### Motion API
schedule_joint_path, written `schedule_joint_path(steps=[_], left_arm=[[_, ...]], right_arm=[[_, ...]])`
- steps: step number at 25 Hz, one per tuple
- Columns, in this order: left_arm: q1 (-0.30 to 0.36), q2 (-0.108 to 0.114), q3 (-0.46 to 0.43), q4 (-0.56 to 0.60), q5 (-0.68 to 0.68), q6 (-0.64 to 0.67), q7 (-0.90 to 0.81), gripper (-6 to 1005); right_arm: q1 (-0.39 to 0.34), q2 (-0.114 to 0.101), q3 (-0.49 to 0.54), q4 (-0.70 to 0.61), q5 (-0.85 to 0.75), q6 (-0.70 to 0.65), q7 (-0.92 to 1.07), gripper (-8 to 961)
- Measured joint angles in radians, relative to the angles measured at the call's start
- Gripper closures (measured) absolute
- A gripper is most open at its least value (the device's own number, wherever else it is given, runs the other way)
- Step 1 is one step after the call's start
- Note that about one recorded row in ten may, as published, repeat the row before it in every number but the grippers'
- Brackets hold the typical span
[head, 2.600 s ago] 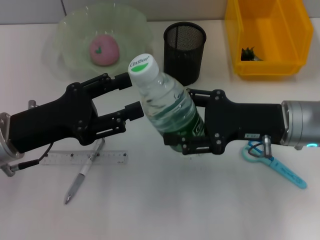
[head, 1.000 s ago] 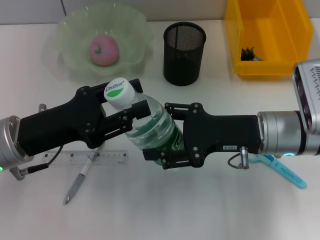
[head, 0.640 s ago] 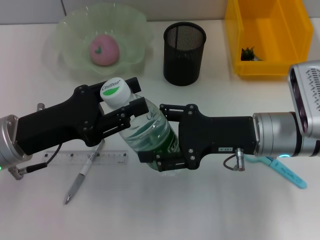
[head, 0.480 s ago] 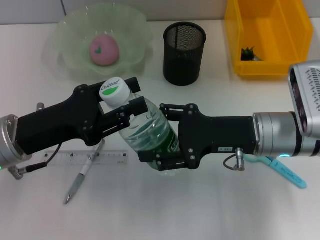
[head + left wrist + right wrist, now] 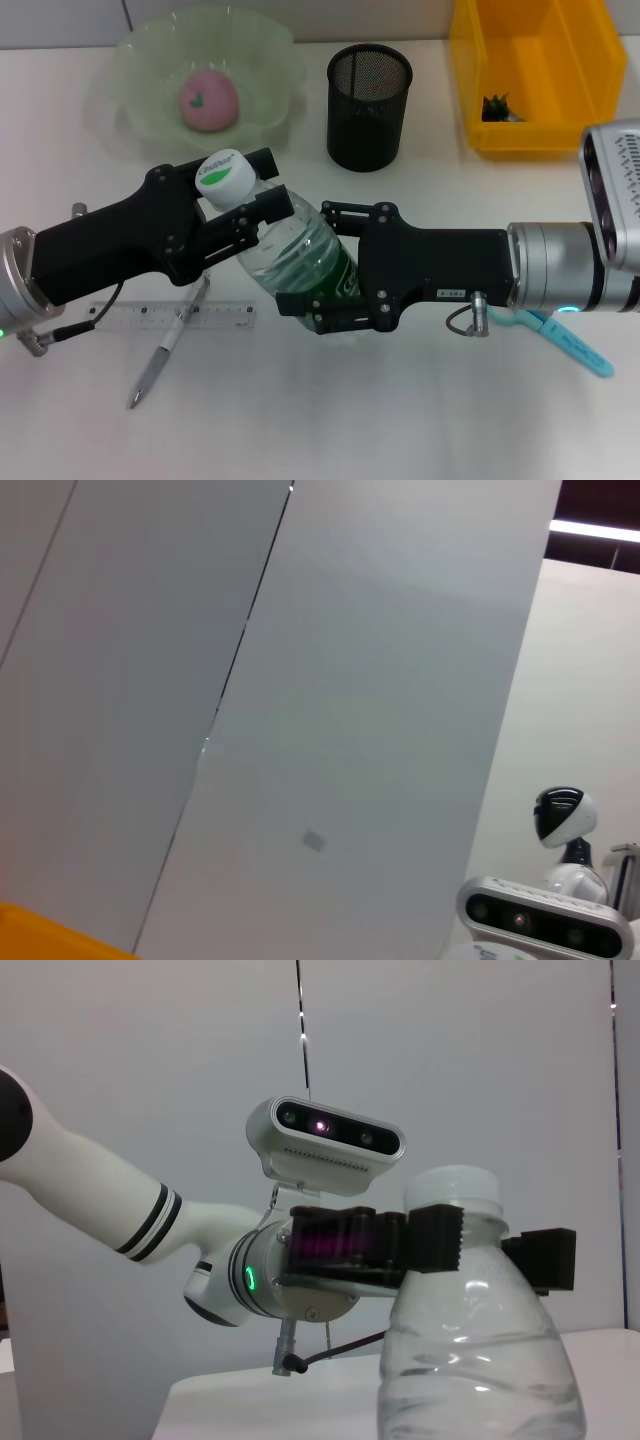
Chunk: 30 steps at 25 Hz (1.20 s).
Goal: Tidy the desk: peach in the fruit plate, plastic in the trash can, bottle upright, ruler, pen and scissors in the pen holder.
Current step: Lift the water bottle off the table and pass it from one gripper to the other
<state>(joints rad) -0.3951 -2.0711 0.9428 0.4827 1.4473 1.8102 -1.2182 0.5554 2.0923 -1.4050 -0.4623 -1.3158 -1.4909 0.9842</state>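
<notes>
Bottle [image 5: 295,250] gripped twice, neck clamp in right wrist view

Plain white surface [image 5: 400,420] under everything, matte, faint shadows only. Pale grey panelled wall [image 5: 330,680] behind, split by thin dark vertical seams; same wall seen from right wrist view. Small grey square mark [image 5: 313,841] on one panel. Dark strip with bright light bar [image 5: 595,527] at upper corner.
</notes>
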Motion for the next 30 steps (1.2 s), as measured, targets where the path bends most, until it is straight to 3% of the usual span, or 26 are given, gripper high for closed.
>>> schedule_joint_path(steps=[30], left_arm=[[-0.009, 0.002, -0.007, -0.003, -0.003, -0.016, 0.0, 549]], right_arm=[[0.026, 0.0, -0.058, 0.014, 0.06, 0.063, -0.002, 180]])
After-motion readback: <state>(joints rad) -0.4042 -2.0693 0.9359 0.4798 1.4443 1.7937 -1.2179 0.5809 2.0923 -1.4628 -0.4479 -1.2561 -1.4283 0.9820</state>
